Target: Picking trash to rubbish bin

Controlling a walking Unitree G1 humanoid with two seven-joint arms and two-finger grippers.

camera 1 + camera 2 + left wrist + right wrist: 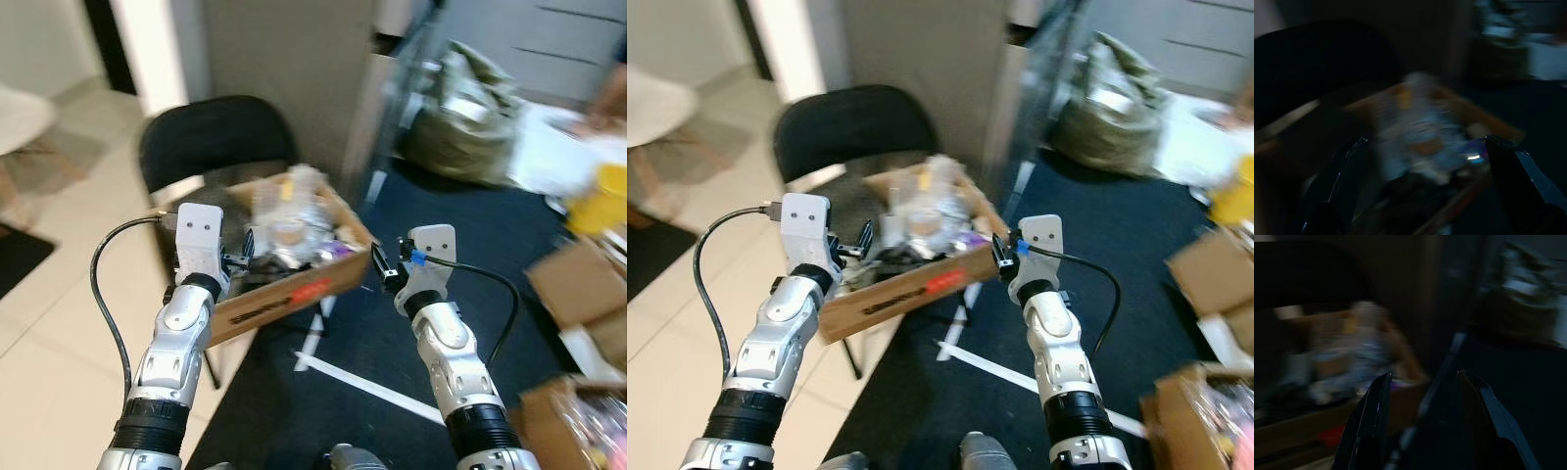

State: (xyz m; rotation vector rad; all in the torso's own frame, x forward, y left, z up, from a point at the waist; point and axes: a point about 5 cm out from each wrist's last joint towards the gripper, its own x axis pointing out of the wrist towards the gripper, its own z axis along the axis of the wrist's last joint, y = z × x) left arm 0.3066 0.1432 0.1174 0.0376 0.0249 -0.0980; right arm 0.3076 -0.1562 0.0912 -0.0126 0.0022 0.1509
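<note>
A brown cardboard box [279, 302] with a red label rests on a black chair [211, 137]. It is piled with trash, including crumpled clear plastic [286, 208] and wrappers. My left gripper [240, 257] is raised at the box's left side, open, with nothing between its fingers [1347, 176]. My right gripper [383, 266] hovers by the box's right corner, also open and empty; its fingers [1371, 416] point past the box edge. The views are blurred by motion.
A stuffed greenish bag [470, 108] sits at the back right on a dark mat [441, 211] with white tape lines [362, 384]. More cardboard boxes [578, 284] and a yellow object [602, 196] lie right. A person's arm [612, 93] shows at the far right. Pale tiled floor [59, 323] lies left.
</note>
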